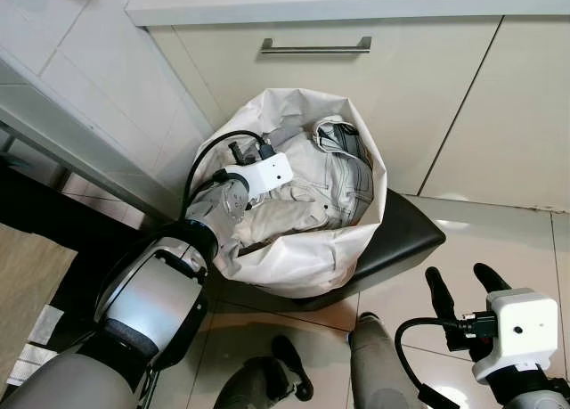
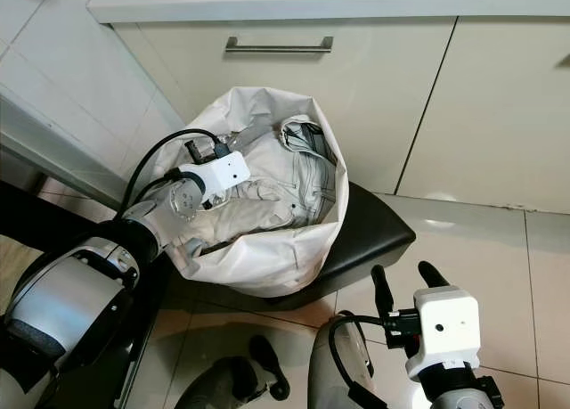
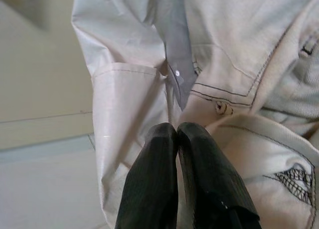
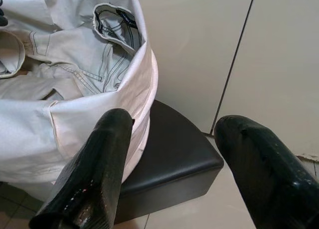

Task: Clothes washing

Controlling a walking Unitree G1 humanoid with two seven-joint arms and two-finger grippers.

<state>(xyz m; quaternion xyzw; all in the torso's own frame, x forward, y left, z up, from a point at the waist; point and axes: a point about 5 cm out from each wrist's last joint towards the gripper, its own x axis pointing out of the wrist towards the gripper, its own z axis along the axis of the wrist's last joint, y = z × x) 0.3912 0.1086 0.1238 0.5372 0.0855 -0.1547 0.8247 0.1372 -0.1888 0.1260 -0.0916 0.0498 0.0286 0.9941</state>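
Pale jeans (image 1: 316, 182) sit in the white laundry bag (image 1: 303, 257) on the black stool (image 1: 405, 235) below the bench. They're soft, floppy, fairly heavy: grab a thick seam or the waistband. Left claw (image 3: 175, 131) is inside the bag, fingers together, no cloth visibly pinched. Right claw (image 4: 172, 134) is spread apart, hovering beside the stool. Your left wrist view shows the stitching and button; the head views show the stitching too.

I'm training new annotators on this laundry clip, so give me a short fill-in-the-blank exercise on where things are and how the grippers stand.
1. The white laundry bag sits on a ____ stool.
2. The left gripper reaches into the bag with its fingers ____.
3. The right gripper hangs over the floor with its fingers ____.
4. Inside the bag lie pale ____.

Missing words: black; shut; open; jeans
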